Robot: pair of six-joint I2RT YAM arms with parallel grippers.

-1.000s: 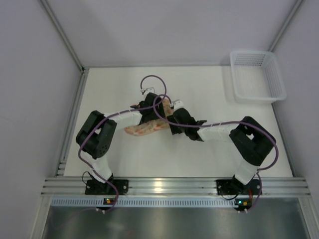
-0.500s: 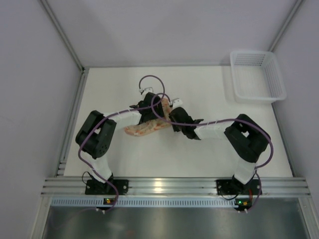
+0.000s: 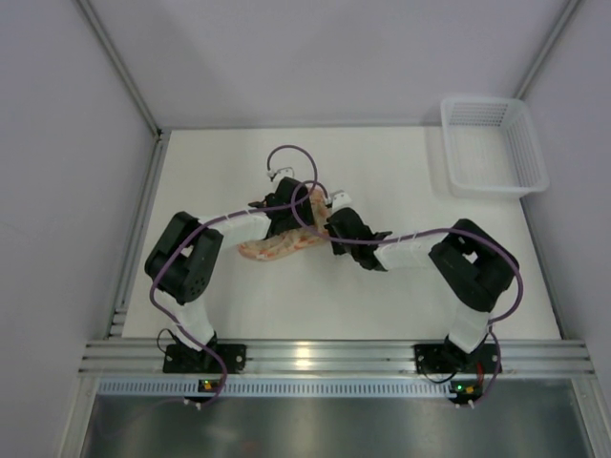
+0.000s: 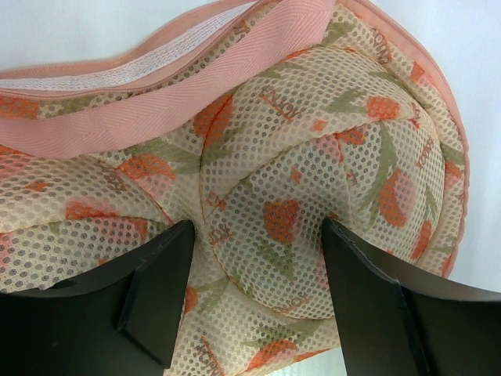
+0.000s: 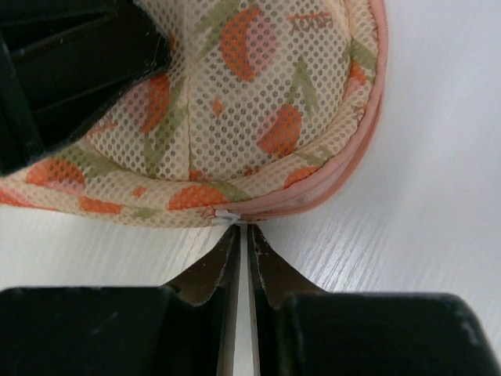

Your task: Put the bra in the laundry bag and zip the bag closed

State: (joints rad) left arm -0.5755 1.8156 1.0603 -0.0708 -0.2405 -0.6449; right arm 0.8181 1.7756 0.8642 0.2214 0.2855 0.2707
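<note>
Laundry bag (image 3: 277,245) lies flat on the white bench (image 3: 401,305), a little toward 9 o'clock from the middle in the top view, with its orange-pink patterned mesh facing up. In the left wrist view we see its pink strap (image 4: 156,117) running across the upper part of the mesh, from 9 o'clock toward 1 o'clock. The left pincer (image 4: 254,235) stands wide open over the bag, one dark finger on each side of the rounded dome. Both fingers look to touch the mesh, but we cannot tell whether they press it down. In the right wrist view a small pale zipper pull (image 5: 225,215) sits at the 6 o'clock edge of the bag, on the pink rim (image 5: 344,176). The right pincer (image 5: 239,233) is closed, its two tips together and just at this pull. We cannot tell if the pull is caught between them. A white mesh basket (image 3: 494,143) stands well apart, at the 2 o'clock corner of the bench.
</note>
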